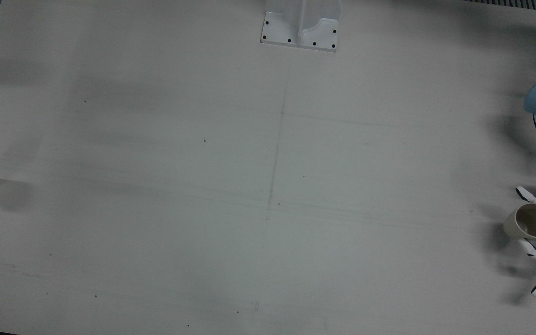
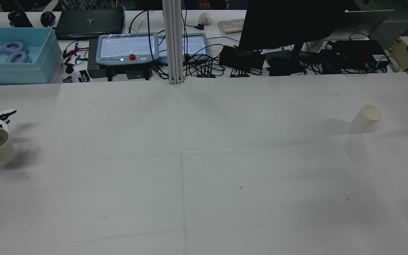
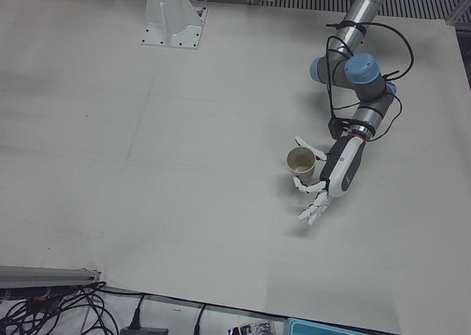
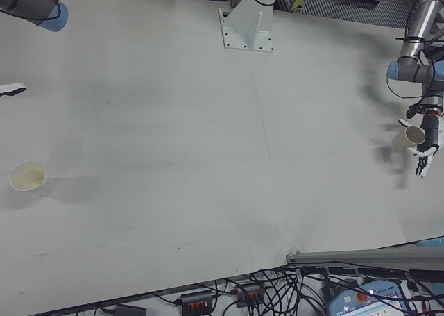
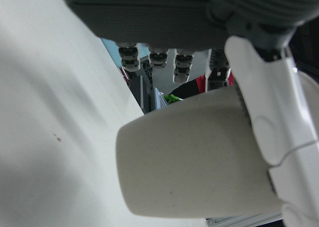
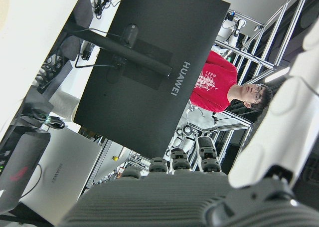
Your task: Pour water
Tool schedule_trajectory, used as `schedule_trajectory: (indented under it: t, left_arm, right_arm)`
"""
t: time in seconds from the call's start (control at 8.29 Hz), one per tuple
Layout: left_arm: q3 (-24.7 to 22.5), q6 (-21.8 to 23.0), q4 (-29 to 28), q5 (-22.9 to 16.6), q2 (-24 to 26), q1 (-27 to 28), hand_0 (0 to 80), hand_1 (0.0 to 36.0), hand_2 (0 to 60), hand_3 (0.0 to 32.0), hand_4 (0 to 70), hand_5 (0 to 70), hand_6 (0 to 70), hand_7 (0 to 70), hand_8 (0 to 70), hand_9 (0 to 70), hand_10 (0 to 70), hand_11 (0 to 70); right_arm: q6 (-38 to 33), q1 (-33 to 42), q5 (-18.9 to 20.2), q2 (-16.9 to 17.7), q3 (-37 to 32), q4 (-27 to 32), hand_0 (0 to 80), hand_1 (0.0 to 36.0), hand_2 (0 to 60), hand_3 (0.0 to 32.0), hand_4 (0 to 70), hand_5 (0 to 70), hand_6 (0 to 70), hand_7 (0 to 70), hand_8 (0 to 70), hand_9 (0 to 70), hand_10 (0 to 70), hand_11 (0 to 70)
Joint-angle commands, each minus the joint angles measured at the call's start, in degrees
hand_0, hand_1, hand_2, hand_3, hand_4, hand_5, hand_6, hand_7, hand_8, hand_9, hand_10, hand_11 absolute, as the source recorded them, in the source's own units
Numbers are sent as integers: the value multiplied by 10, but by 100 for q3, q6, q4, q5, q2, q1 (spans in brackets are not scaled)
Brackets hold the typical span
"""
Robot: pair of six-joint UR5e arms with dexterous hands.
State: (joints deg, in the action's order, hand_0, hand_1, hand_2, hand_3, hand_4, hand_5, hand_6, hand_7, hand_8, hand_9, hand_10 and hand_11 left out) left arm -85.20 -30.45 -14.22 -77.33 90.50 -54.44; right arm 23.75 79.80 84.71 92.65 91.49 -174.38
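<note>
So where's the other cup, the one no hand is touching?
The free cup stands alone at the rear view's far right, near the table's back edge, on the robot's right side.

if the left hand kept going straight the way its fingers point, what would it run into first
Nothing on the table, as far as I can tell. The left hand cradles the cup, fingers aimed toward the operators' table edge; only bare surface lies ahead, though height is unclear.

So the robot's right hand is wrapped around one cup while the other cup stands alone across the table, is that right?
Not quite: it is the left hand that is around a cup, as the left-front view shows. The other cup does stand alone across the table, far from it, in the rear view.
</note>
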Motion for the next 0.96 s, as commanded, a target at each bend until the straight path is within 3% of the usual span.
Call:
schedule_trajectory:
  t: [0.0,0.12,0.24,0.84]
  left_arm:
    - [-750,170,734,87,161,4,555,360,600,0,700,700,85,151,86,23,56,93]
    - [-892,171,866,165,205,4,552,360,600,0,700,700,83,148,87,22,56,92]
    - [-928,214,981,166,283,4,553,359,600,0,700,700,86,151,87,23,54,90]
    - [-1052,425,1140,175,311,-5,569,360,600,0,700,700,82,145,86,19,50,85]
  right_arm:
    - [-11,-60,90,-45,-1969,1419,466,90,0,0,0,202,50,108,45,31,0,2]
    - [58,-122,90,-184,-2630,1955,462,85,0,0,11,202,55,115,46,34,0,5]
    - [85,-209,81,-438,-3132,2048,462,83,0,0,25,204,60,129,49,40,0,5]
    - [910,-833,2,-1029,-3638,2057,466,92,0,0,6,205,57,131,48,36,0,8]
